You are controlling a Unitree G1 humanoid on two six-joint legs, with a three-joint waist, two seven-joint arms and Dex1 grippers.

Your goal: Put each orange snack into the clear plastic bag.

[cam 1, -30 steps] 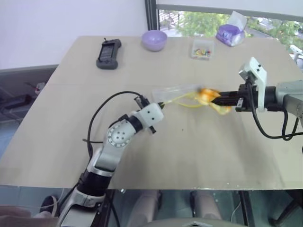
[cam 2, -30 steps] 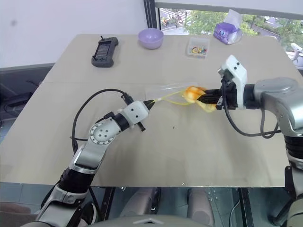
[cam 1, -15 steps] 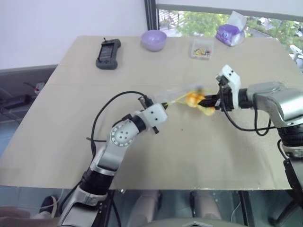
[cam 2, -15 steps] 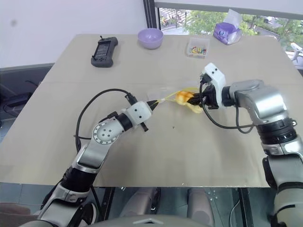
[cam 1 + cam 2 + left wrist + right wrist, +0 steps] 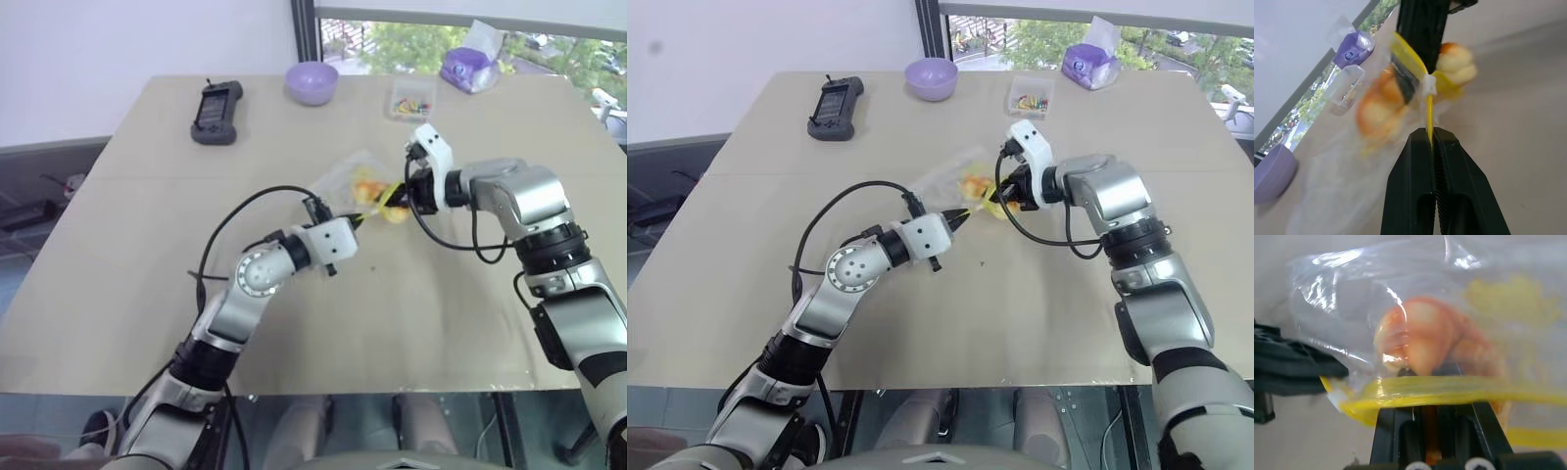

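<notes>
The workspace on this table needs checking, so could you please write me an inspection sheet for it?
Surface: beige table, flat.
Job's things: orange snack inside the mouth of the clear plastic bag.
Clutter: black handheld device, purple bowl, small clear box, purple tissue pack.
End effectors: left end effector shut on the bag's yellow seal strip; right end effector shut on the snack.
Cables: black cable looping over the left arm.
Surroundings: window, trees outside.

Snack [image 5: 369,183] inside bag [image 5: 345,177] mid-table [image 5: 118,255], between both end effectors
</notes>
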